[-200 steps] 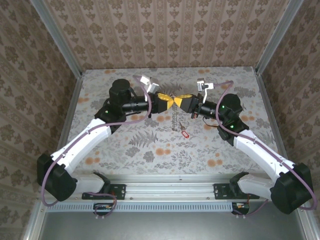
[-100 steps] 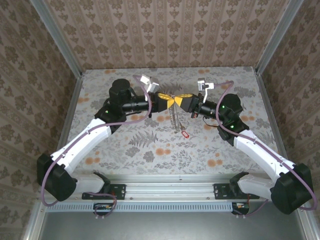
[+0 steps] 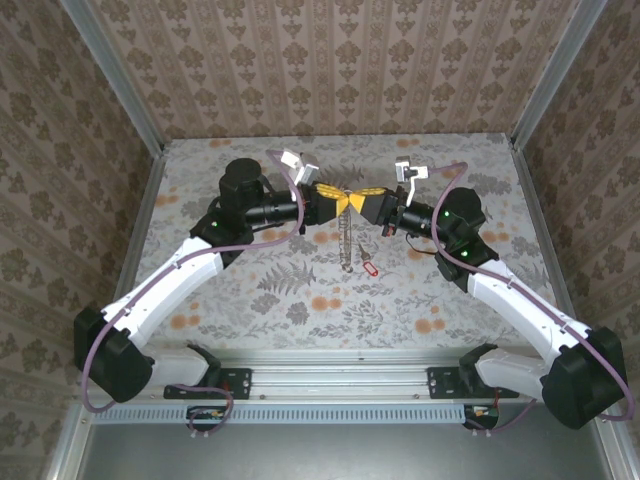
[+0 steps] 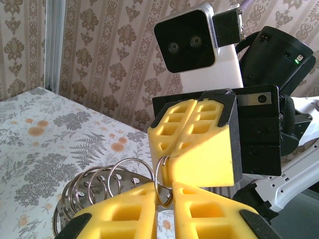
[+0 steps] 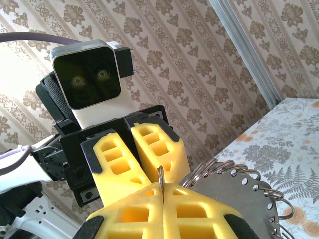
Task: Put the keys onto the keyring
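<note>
While right tool [image 5: 163, 188] pinches ring [image 4: 156, 180], left tool [image 4: 167, 193] faces it.

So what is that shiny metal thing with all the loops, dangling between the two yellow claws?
It is a flat grey metal plate with a curved, hole-punched edge and thin silvery wire rings threaded through the holes. One ring is pinched by the right gripper, whose yellow fingertips meet around it. The rest hangs from that ring over the floral table.
</note>
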Tool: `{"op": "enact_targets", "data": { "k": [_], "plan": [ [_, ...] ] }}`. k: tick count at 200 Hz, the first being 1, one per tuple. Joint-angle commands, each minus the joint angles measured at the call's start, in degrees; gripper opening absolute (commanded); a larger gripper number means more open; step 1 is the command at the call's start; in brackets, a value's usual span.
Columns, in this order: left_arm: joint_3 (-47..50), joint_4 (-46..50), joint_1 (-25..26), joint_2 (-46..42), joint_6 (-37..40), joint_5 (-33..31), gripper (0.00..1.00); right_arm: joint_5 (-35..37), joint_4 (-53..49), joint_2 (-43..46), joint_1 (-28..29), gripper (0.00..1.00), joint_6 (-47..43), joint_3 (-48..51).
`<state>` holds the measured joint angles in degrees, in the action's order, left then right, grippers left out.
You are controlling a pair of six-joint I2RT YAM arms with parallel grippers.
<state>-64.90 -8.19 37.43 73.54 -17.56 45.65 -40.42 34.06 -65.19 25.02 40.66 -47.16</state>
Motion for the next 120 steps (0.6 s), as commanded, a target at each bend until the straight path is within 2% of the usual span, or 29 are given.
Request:
{"op": "enact_targets", "data": {
  "k": [1, 20, 42, 81, 91, 105, 114, 120],
  "plan": [
    [-0.13, -2.84, -0.08, -1.77, 0.99, -1.97, 0.17, -0.29, -0.27, 1.47, 0.22, 0.00, -0.98, 0.40],
    [0.11, -3.55, -0.13, -1.91, 0.69, -1.75, 0.13, -0.23, -0.27, 1.47, 0.25, 0.00, -1.03, 0.46],
    [0.26, -4.50, -0.08, -1.82, 0.21, -1.23, 0.00, -0.27, -0.38, 1.37, 0.21, 0.00, -1.02, 0.41],
    [0.18, -4.48, -0.08, -1.64, 0.46, -1.35, 0.00, 0.32, -1.31, 1.29, 0.08, 0.00, -1.24, 0.56],
    [0.09, -3.84, -0.12, -1.71, 1.12, -1.40, 0.00, 0.97, -2.72, 1.64, -0.33, 0.17, -1.67, 0.45],
    [-0.52, -1.38, -0.23, -1.81, 3.11, -1.43, 0.00, 1.46, -4.58, 3.03, -2.35, 0.26, -1.93, 0.67],
    [-1.30, 1.25, -0.53, -1.95, 4.80, -1.24, 0.00, 1.78, -5.90, 4.33, -4.14, 0.37, -1.77, 0.91],
    [-1.77, 2.62, -0.80, -1.99, 5.81, -0.83, 0.00, 1.77, -6.57, 5.28, -5.32, 0.39, -1.66, 1.13]
  ]
}}
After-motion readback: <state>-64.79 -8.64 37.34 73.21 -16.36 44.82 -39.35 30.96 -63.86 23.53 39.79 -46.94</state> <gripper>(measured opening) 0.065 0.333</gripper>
